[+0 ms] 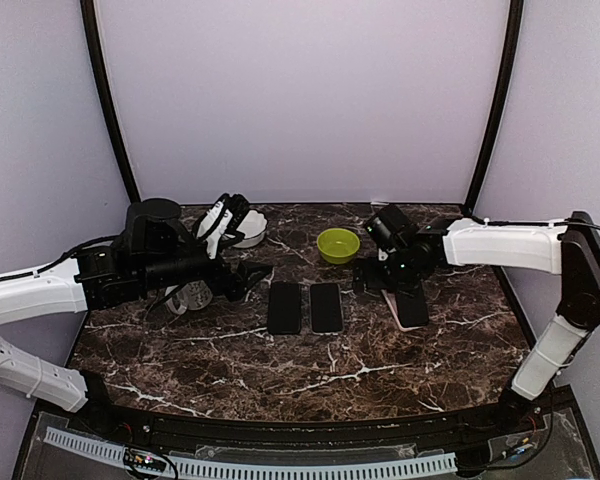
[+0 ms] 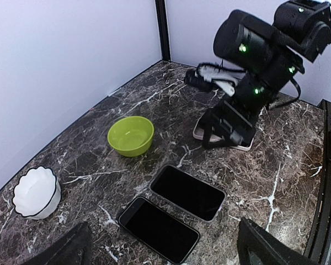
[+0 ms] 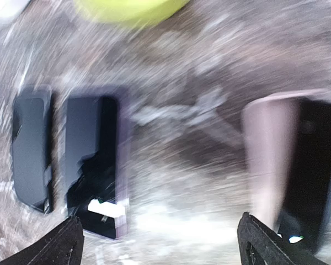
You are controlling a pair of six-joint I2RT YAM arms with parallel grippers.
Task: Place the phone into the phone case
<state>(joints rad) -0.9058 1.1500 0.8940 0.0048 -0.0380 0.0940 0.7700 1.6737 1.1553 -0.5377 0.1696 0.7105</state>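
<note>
Two dark phones lie side by side mid-table. The left one (image 1: 285, 307) (image 2: 159, 229) (image 3: 31, 146) is plain black. The right one (image 1: 326, 307) (image 2: 187, 192) (image 3: 94, 165) has a pale lavender rim around it. A pinkish case (image 1: 412, 310) (image 2: 223, 139) (image 3: 265, 160) with a black slab (image 3: 314, 171) lying in or on it sits to the right. My left gripper (image 1: 252, 275) (image 2: 163, 248) is open and empty, just left of the two phones. My right gripper (image 1: 388, 278) (image 3: 163, 245) is open and empty, low over the far end of the pinkish case. The right wrist view is blurred.
A green bowl (image 1: 338, 245) (image 2: 131, 135) (image 3: 129, 8) stands behind the phones. A white scalloped bowl (image 1: 248, 232) (image 2: 37, 192) stands at the back left. A pale object (image 1: 188, 297) sits under the left arm. Purple walls enclose the marble table (image 1: 310, 380).
</note>
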